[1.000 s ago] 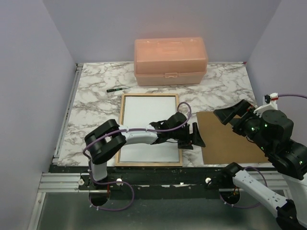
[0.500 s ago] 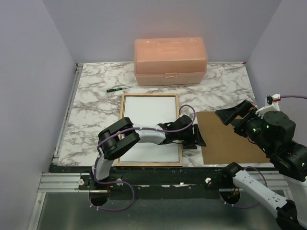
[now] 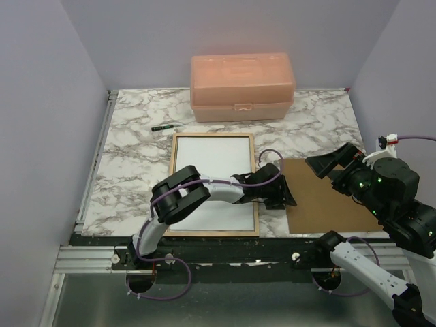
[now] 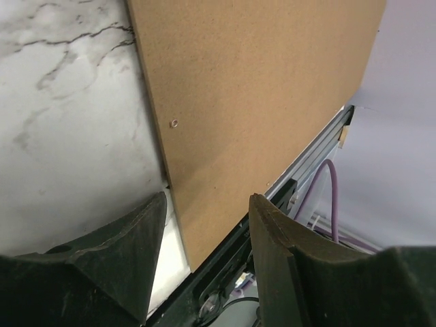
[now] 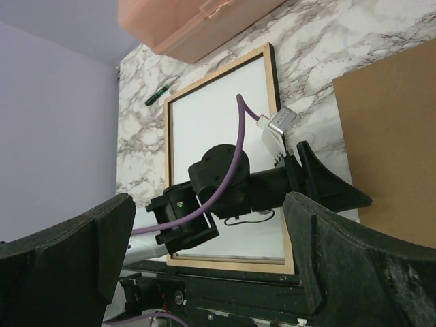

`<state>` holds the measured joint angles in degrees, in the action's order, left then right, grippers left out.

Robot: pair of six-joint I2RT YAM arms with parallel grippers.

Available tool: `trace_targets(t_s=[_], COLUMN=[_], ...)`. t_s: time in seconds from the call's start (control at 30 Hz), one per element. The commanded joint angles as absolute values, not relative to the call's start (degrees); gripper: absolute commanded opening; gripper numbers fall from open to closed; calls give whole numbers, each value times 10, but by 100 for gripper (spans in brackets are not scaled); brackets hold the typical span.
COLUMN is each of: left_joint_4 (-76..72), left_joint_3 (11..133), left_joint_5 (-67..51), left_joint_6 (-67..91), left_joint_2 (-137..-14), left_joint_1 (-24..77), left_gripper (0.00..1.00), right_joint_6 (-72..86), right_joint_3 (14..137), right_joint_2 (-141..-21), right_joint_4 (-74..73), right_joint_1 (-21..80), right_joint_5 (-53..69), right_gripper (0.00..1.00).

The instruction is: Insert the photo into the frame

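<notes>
The frame (image 3: 212,135) lies back up on the marble table, its light wood rim showing. A white sheet, the photo's plain reverse (image 3: 211,160), fills it. My left gripper (image 3: 287,195) is open and empty, low beside the frame's right edge, at the left edge of the brown backing panel (image 3: 327,197). In the left wrist view the open left gripper (image 4: 208,255) straddles the panel (image 4: 252,102) near its front corner. My right gripper (image 3: 328,163) is open and empty, held high over the panel. In the right wrist view the right gripper (image 5: 208,252) looks down on the frame (image 5: 219,71) and photo (image 5: 218,122).
A pink plastic box (image 3: 242,87) stands at the back. A small dark pen (image 3: 162,127) lies behind the frame. The black rail (image 3: 225,246) runs along the table's front edge. Purple walls close in on three sides.
My left arm has come down, its gripper staying near the frame's right edge and the brown panel's left edge. The right arm has barely moved.
</notes>
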<state>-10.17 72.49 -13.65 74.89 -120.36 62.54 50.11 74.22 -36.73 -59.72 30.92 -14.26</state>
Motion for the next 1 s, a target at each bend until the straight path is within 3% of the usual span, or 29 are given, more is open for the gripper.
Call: trace_targets(t_s=[0.0, 0.4, 0.97], left_joint_4=[-87, -212, -210], left_joint_3=[746, 723, 734], left_joint_5=[-109, -117, -103], left_joint_6=[750, 735, 712], left_joint_2=[-1243, -1194, -1079], left_joint_1=[631, 631, 648], left_gripper=[54, 53, 53], right_joint_6=[503, 503, 502], right_joint_3=[752, 746, 751], right_joint_2=[-366, -365, -360], right_joint_4=[-608, -604, -609], right_joint_1=[311, 311, 311], right_joint_5=[-158, -149, -151], right_gripper=[100, 100, 100])
